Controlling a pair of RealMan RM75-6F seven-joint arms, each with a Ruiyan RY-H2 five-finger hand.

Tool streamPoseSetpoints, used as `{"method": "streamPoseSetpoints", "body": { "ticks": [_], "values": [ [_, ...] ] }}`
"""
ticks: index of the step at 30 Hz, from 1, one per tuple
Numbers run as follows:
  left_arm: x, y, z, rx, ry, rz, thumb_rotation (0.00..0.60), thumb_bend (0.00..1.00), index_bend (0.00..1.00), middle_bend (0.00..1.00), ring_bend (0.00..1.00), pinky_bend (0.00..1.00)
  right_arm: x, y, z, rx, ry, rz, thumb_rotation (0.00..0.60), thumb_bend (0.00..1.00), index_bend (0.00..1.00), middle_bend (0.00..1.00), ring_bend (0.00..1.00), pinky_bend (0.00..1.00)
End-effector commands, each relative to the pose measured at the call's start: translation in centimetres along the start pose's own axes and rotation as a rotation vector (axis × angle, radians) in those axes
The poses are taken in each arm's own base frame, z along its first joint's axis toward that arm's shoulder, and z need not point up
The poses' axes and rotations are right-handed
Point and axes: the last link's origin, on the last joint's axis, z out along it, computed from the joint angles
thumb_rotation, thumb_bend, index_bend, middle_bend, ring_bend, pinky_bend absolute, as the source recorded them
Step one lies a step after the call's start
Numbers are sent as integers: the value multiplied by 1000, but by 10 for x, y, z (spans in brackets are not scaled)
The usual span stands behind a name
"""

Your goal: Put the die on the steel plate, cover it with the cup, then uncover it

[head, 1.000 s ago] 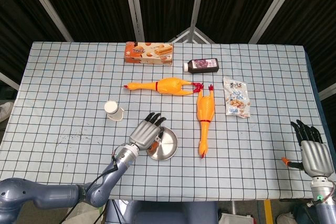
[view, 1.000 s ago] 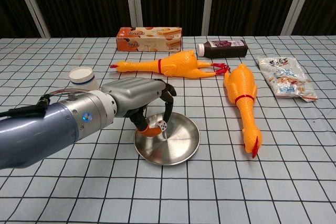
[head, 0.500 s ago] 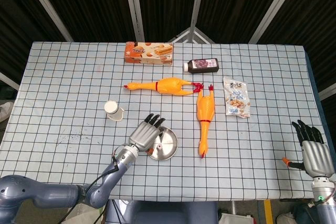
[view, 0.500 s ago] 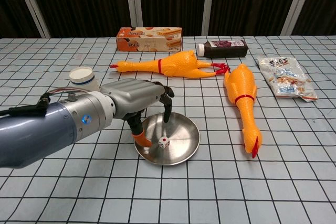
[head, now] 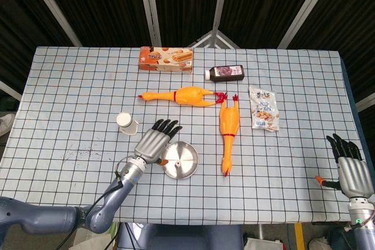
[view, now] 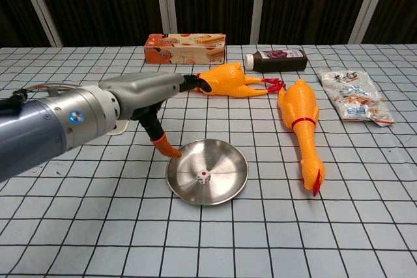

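Note:
A small white die [view: 204, 177] lies in the round steel plate [view: 228, 161], a little left of its middle; the head view shows the plate [head: 184, 159] near the table's front. My left hand [head: 153, 140] [view: 146, 96] hovers above and left of the plate, fingers stretched out flat and holding nothing. The white paper cup [head: 126, 123] stands upright left of that hand; the arm hides most of it in the chest view. My right hand [head: 350, 167] rests at the table's right front edge, fingers apart and empty.
Two yellow rubber chickens [head: 181, 95] [head: 228, 130] lie behind and right of the plate. An orange biscuit box [head: 166, 58], a dark bottle [head: 225, 74] and a snack bag [head: 263, 108] sit further back.
My left hand let go of the die, which dropped into the plate. The hand then lifted, spread flat and moved left, away from the plate.

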Motion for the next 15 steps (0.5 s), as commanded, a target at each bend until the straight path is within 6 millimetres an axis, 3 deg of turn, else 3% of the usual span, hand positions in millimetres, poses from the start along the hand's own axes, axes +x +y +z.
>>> {"method": "streamPoseSetpoints", "body": {
  "ticks": [1,7,15],
  "values": [
    [22,-32,-21,30,103,-69,600,134,91,3,0,0,0,-2,-1,7,-1,2,600,21,53,0,87,0],
    [35,-87,-40,155,129,15,600,151,55,0,0,0,0,-5,-3,18,0,2,600,21,53,0,87,0],
    [41,-120,-39,255,131,50,600,150,65,0,0,0,-1,-5,-3,11,-9,-4,600,21,53,0,87,0]
  ]
}}
